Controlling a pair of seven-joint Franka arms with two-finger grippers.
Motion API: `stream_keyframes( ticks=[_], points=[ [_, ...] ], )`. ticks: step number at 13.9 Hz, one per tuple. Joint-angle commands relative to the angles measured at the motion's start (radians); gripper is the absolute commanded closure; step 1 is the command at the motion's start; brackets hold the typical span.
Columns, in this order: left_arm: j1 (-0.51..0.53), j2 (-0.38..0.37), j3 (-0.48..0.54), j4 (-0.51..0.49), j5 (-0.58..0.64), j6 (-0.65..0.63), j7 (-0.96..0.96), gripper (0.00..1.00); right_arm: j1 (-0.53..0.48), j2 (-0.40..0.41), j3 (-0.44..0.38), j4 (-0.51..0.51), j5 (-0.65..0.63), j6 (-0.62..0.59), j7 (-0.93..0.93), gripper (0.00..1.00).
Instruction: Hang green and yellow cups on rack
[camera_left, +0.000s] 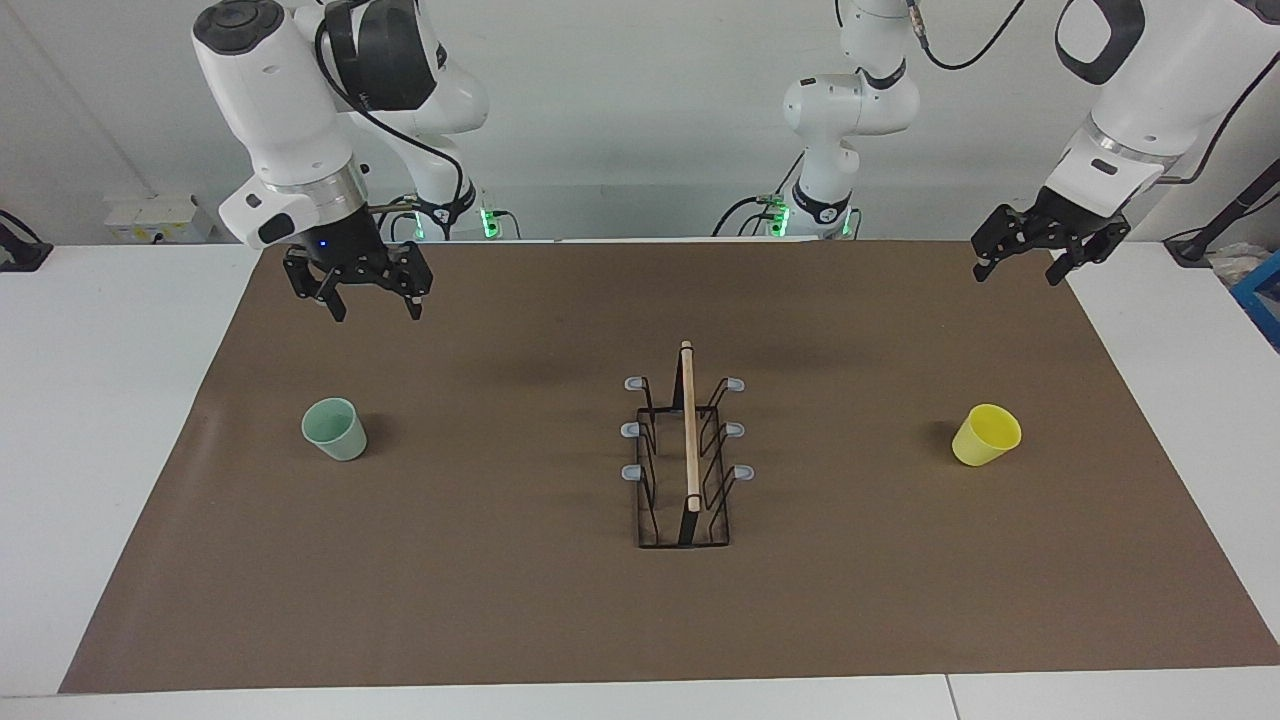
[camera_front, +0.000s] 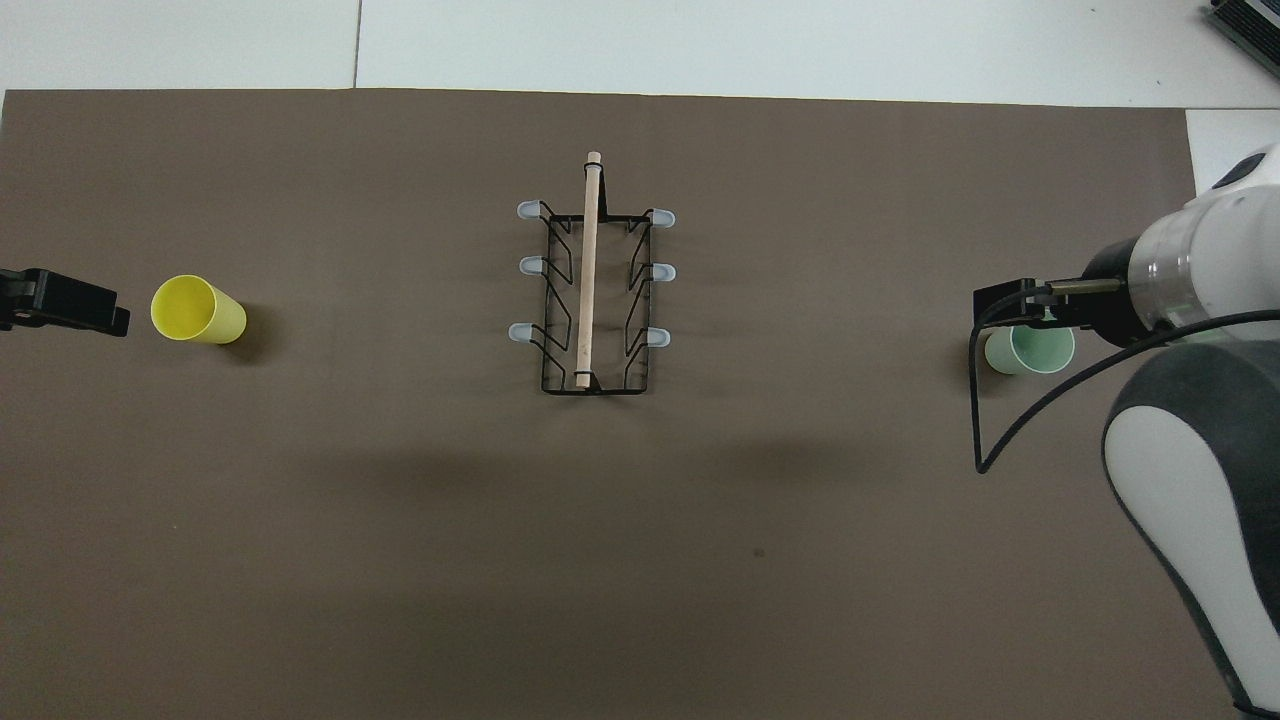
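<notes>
Nothing hangs yet: green cup (camera_left: 335, 429) and yellow cup (camera_left: 986, 435) stand on the bench (camera_left: 500, 560), well apart from the rack (camera_left: 686, 445); right gripper (camera_left: 375, 300) and left gripper (camera_left: 1018, 262) hover with fingers released, empty.

A robotics lab: two Franka arms (camera_left: 300, 130) at a brown-matted table (camera_left: 120, 450).
</notes>
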Motion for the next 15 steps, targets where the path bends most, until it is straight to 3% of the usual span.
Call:
stream_keyframes(
  ticks=[1,11,15],
  points=[
    [0.003,-0.013,-0.002,-0.013,-0.006,0.012,-0.012,0.0,-0.008,0.0,0.009,0.004,-0.01,0.011,0.018,0.0],
    [0.0,-0.026,0.001,-0.033,0.0,0.034,-0.015,0.0,-0.011,0.0,0.007,0.005,-0.018,0.007,0.005,0.0],
    [0.0,-0.024,-0.002,-0.03,0.0,0.023,-0.061,0.0,0.006,-0.005,0.013,0.001,-0.104,-0.044,-0.046,0.0]
  ],
)
